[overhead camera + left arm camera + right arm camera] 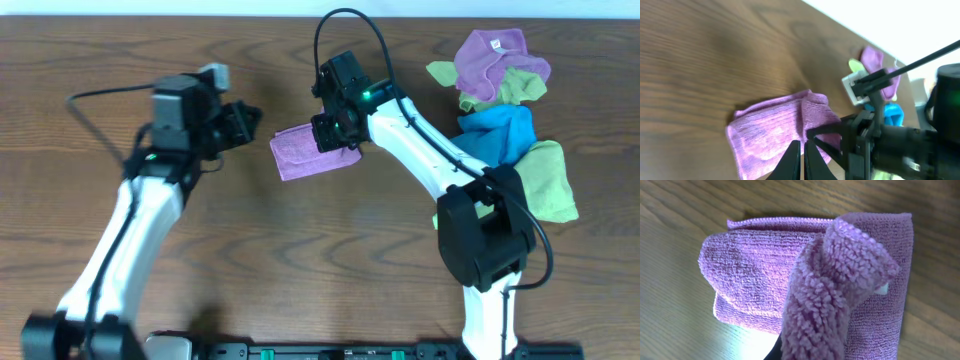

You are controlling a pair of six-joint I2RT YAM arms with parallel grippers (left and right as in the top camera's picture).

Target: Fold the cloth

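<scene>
We see the purple microfibre cloth lying partly folded at the centre of the wooden table, its long axis running left to right with a slight tilt. The right gripper sits over its right end, pinching up a ridge of fabric. The left gripper, fingers pressed together on nothing, hovers just off the free left end, the nearer arm, we judge, for that edge.

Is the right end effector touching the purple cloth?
Touching. The right wrist view shows a fold of the purple cloth pinched up in the right end effector.
</scene>
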